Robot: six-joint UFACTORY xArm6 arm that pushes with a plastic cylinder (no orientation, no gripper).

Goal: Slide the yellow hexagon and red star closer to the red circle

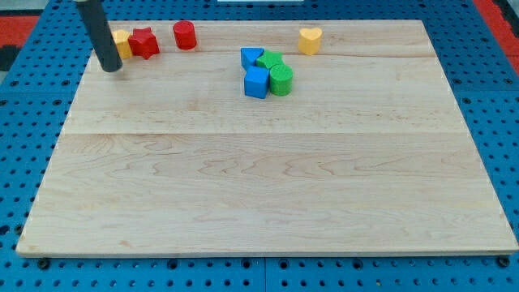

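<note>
While my tip (111,69), with no claw, sits beside the yellow hexagon (121,42), it and the red star (144,42) remain short of the red circle (185,35).

Yellow heart block (310,40) sits near the wooden board's (268,186) top edge, right of centre. Cluster at top centre, blocks touching: blue triangle (251,57), blue cube (256,82), green cylinder (281,80), second green block (271,60), shape unclear. Blue perforated table (495,97) surrounds the board.

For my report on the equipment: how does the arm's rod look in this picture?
Only the rod shows: a straight, smooth, dark grey to black cylinder entering from the view's top. My tip is blunt and rounded. No cables, markings or joints are visible on it.
</note>
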